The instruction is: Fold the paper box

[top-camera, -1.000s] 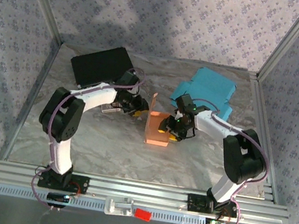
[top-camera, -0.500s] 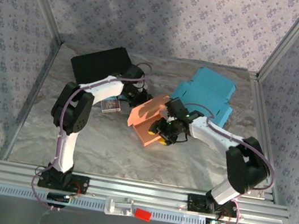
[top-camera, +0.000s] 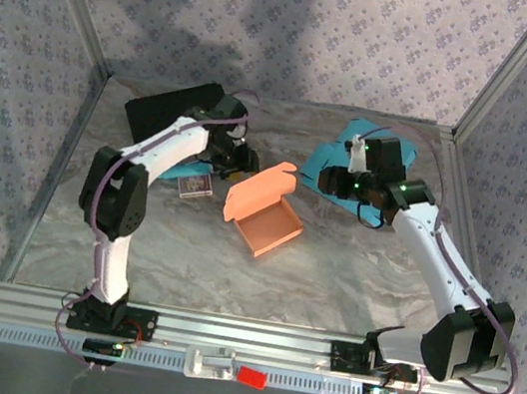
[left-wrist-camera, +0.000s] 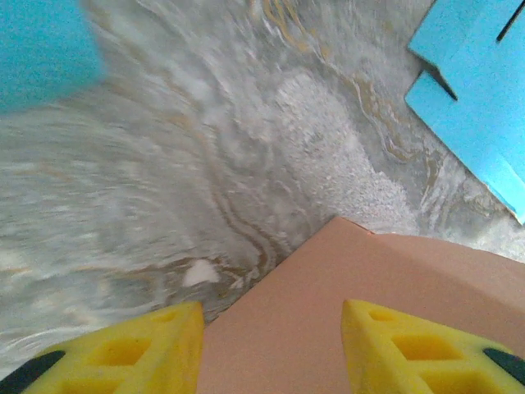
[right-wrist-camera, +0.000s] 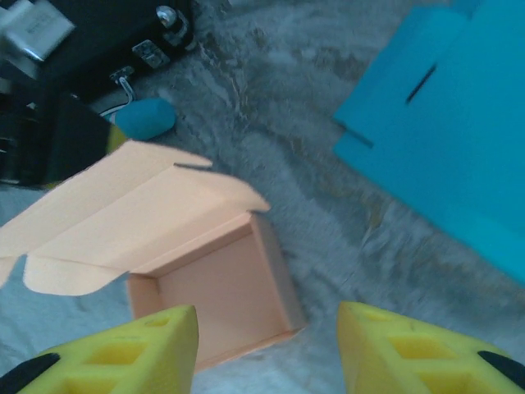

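On the marbled grey table, flat teal card sheets lie behind the rectangular orange paper box, which sits mid-table with its lid flap raised. The yellow foam-fingered left gripper and right gripper both stand half open and empty. The right gripper has drawn back off the box.

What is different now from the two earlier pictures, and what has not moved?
The right gripper left the orange box and drew back above the blue box, open. The orange box turned and now lies with its lid up. The left gripper moved back behind that lid, open. The blue box and black object stayed put.
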`<action>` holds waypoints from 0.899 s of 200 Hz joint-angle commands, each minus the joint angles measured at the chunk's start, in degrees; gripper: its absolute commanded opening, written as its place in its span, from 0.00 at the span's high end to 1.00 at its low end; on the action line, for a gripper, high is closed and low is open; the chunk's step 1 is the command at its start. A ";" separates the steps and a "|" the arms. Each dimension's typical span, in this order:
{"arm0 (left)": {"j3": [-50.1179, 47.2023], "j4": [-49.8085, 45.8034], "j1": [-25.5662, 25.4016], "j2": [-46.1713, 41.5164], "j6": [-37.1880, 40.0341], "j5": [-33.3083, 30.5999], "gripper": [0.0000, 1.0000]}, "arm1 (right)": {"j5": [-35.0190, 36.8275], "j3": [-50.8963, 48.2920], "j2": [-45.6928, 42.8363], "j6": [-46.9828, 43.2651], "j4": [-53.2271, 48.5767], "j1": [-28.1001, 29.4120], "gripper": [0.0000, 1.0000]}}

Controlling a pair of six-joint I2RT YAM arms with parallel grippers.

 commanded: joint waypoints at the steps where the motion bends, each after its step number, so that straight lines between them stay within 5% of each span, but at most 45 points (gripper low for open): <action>1: 2.16 -7.87 1.16 -7.54 4.40 -8.09 0.51 | -5.78 0.79 2.21 -14.82 4.60 -1.07 0.51; 51: -11.92 -12.07 0.68 -21.94 9.48 -0.69 0.51 | -11.18 3.93 9.42 -24.31 2.66 -1.23 0.50; 81: -20.10 -8.75 -4.95 -29.57 13.64 1.88 0.49 | -14.05 7.78 14.67 -29.09 -2.46 -0.69 0.47; 180: -15.66 -9.86 -7.44 -19.22 21.99 -8.54 0.55 | -13.58 12.60 18.25 -33.35 -5.05 0.06 0.48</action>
